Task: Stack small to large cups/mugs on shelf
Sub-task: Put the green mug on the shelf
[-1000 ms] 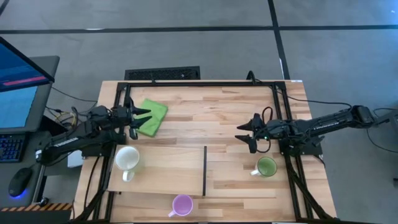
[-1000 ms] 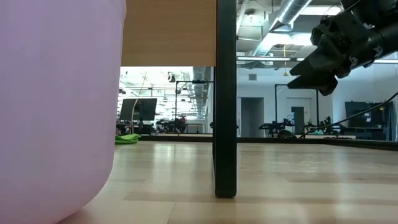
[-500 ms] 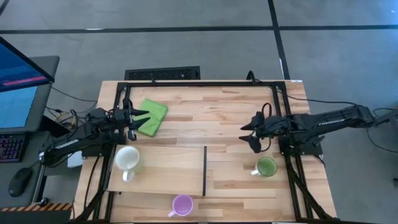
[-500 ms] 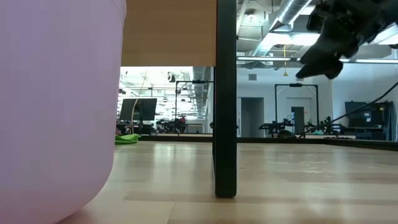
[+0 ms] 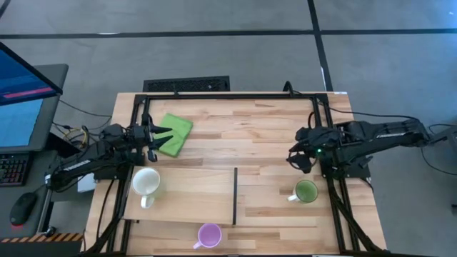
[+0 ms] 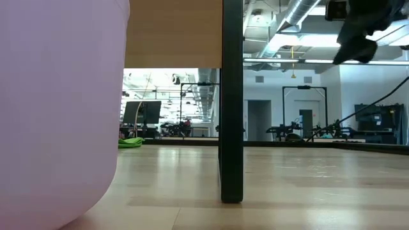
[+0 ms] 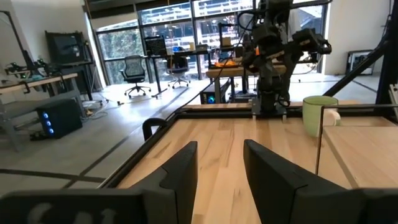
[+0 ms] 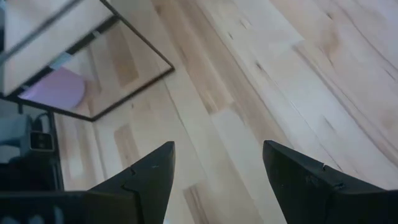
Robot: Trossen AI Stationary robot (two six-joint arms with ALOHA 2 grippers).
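The pale shelf board (image 5: 189, 200) stands raised on its dark strip (image 6: 231, 128). The white mug (image 5: 146, 183) stands on the board's left part. The green mug (image 5: 306, 191) stands on the tabletop at the right, also in the left wrist view (image 7: 319, 115). The purple mug (image 5: 209, 234) stands on the tabletop by the near edge and fills the low view's left (image 6: 57, 115). My left gripper (image 5: 163, 135) is open and empty over the green cloth's edge. My right gripper (image 5: 293, 160) is open and empty, raised above bare table, left of and beyond the green mug.
A folded green cloth (image 5: 175, 134) lies at the far left. A black frame (image 5: 228, 96) runs along the table's far and side edges. Bare wood lies between the shelf and the green mug. A monitor (image 5: 21, 100) stands off the table's left.
My right gripper has drawn back toward the table's right edge and risen, staying open. The mugs, the shelf and the cloth have not moved.
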